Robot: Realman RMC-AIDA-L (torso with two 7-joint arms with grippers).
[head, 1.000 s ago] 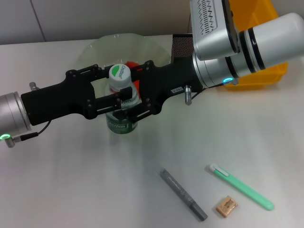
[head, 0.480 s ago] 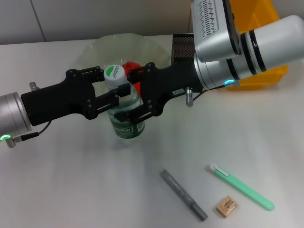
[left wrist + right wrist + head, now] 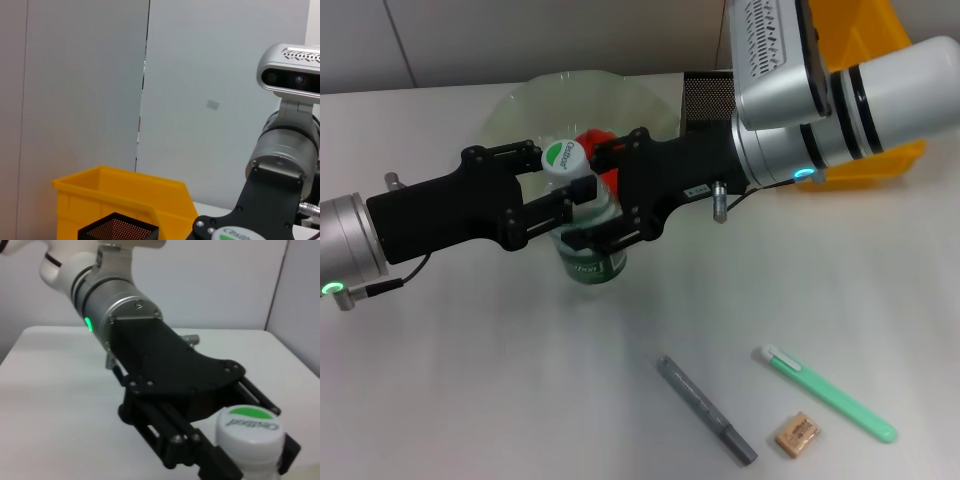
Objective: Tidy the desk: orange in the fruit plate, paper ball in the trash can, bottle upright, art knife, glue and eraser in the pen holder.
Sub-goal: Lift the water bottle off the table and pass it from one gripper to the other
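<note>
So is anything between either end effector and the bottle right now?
Nothing visible: the left end effector and right end effector both close directly around the upright bottle from opposite sides.

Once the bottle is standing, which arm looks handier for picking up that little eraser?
Probably the right. The eraser lies on the robot's right side of the table, nearer the right gripper. The left gripper reaches in from the left side; both now flank the bottle.
</note>
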